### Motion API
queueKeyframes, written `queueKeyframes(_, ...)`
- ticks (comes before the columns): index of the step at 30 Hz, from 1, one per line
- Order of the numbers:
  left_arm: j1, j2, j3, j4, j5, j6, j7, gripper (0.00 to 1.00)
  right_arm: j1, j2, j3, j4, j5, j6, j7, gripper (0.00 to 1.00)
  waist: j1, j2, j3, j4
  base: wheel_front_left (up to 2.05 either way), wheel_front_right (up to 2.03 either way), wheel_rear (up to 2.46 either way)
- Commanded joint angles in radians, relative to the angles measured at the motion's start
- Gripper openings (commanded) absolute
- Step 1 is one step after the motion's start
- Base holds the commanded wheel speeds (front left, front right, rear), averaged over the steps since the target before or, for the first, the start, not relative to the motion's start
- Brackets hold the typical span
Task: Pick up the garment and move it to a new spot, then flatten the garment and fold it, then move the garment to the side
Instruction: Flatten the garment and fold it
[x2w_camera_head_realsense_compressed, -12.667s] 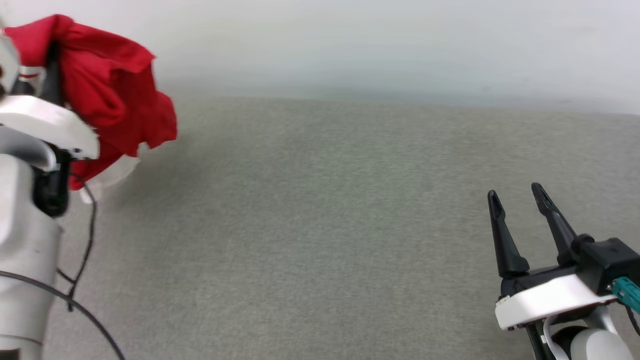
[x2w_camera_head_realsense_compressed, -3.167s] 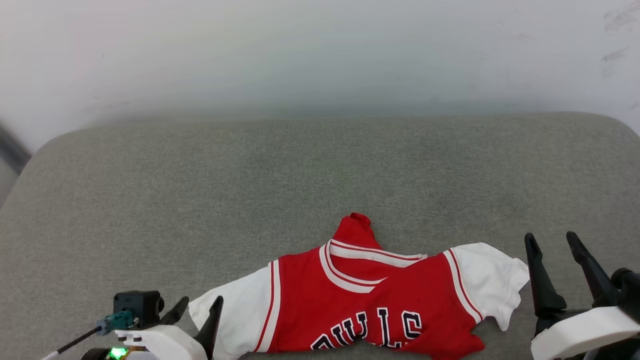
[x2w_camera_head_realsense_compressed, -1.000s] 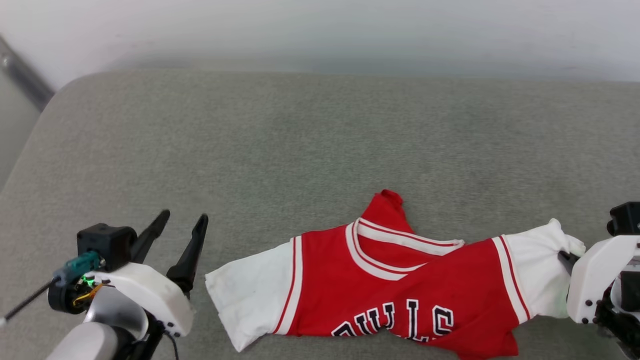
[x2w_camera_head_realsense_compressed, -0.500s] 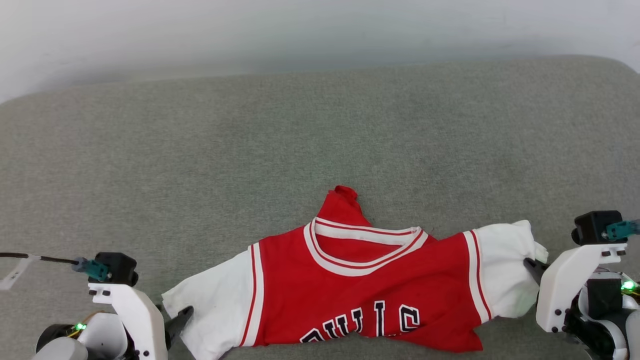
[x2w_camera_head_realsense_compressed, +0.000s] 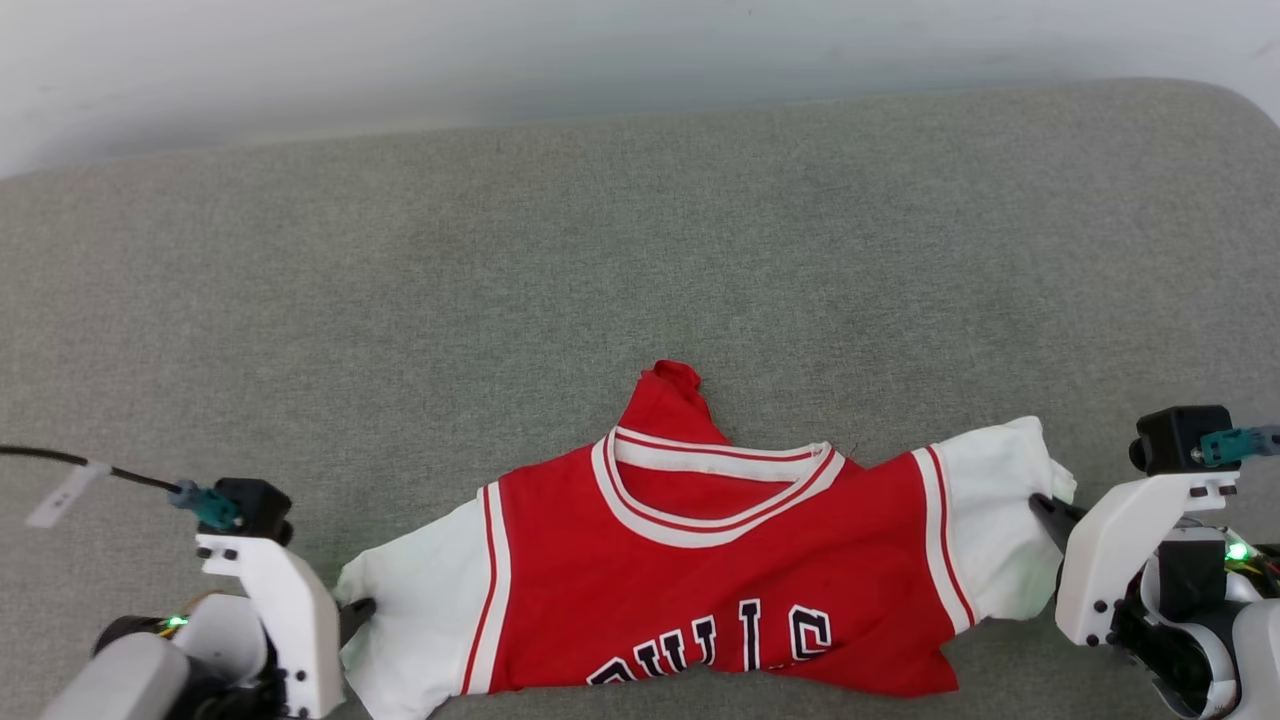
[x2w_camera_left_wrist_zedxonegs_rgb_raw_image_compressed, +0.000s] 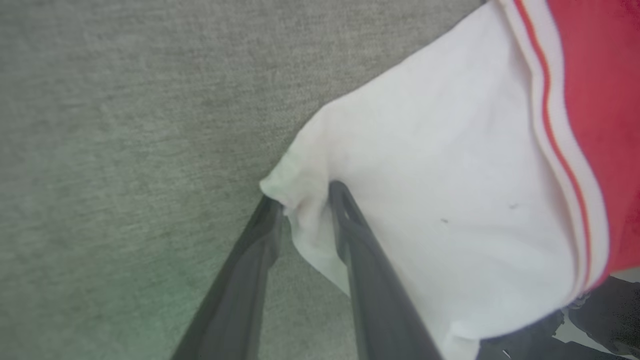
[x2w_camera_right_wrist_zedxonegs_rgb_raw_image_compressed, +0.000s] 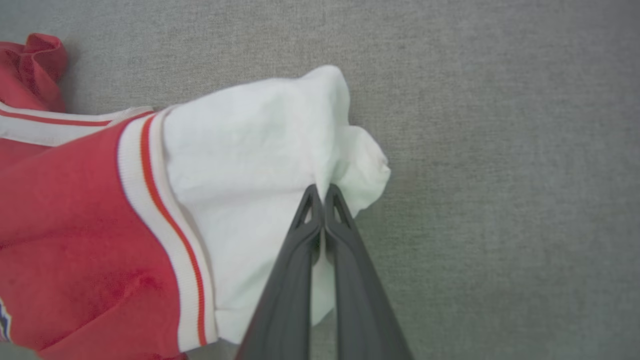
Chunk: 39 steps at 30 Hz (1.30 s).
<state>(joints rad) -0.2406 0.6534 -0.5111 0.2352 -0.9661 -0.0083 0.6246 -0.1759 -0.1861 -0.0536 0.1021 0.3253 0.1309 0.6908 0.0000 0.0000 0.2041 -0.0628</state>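
Observation:
The garment (x2w_camera_head_realsense_compressed: 720, 590), a red jersey with white sleeves and black letters, lies face up near the front edge of a grey cushion. Its collar points away from me. My left gripper (x2w_camera_head_realsense_compressed: 358, 612) is at the tip of the left sleeve. In the left wrist view its fingers (x2w_camera_left_wrist_zedxonegs_rgb_raw_image_compressed: 306, 195) stand apart, with the edge of the white sleeve (x2w_camera_left_wrist_zedxonegs_rgb_raw_image_compressed: 450, 165) between them. My right gripper (x2w_camera_head_realsense_compressed: 1045, 510) is shut on the right sleeve. In the right wrist view its fingertips (x2w_camera_right_wrist_zedxonegs_rgb_raw_image_compressed: 321, 192) pinch a bunched fold of the white sleeve (x2w_camera_right_wrist_zedxonegs_rgb_raw_image_compressed: 250, 150).
The grey cushion (x2w_camera_head_realsense_compressed: 400, 300) stretches wide behind and beside the jersey. A pale wall (x2w_camera_head_realsense_compressed: 600, 40) runs along its back edge. A thin cable with a tag (x2w_camera_head_realsense_compressed: 60, 480) trails from the left wrist.
My left gripper has dropped from beside the jersey to the left sleeve tip, and its fingers now stand wider apart around the sleeve edge. The right gripper has closed on the right sleeve. The head camera has shifted.

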Motion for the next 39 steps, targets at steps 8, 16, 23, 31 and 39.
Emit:
queueKeyframes(8, -0.049, -0.039, 0.004, 0.004, 0.117, 0.007, -0.206, 0.00, -0.043, -0.025, 0.018, 0.003, -0.008, 0.000, -0.101, 0.00, 0.0000, 0.0000, -0.061, 0.007, 0.00, 0.00, 0.00)
queueKeyframes(16, -0.158, -0.025, 0.075, -0.070, 0.225, 0.066, -0.393, 0.00, -0.139, -0.016, -0.008, 0.050, -0.050, 0.000, -0.243, 0.00, 0.0000, 0.0000, -0.127, 0.024, 0.00, 0.00, 0.00)
queueKeyframes(23, -0.355, -0.075, 0.110, -0.033, 0.276, 0.088, -0.477, 0.00, -0.309, -0.016, -0.037, 0.138, -0.090, 0.000, -0.325, 0.00, 0.0000, 0.0000, -0.127, 0.040, 0.00, 0.00, 0.00)
queueKeyframes(31, -0.664, -0.130, 0.144, 0.153, 0.319, 0.054, -0.593, 0.00, -0.616, -0.032, -0.041, 0.254, -0.119, 0.000, -0.411, 0.00, 0.0000, 0.0000, -0.042, 0.037, 0.00, 0.00, 0.00)
queueKeyframes(39, -0.968, -0.125, 0.179, 0.318, 0.354, 0.007, -0.708, 0.00, -0.931, -0.021, -0.055, 0.375, -0.144, 0.000, -0.504, 0.00, 0.0000, 0.0000, 0.078, 0.022, 0.00, 0.00, 0.00)
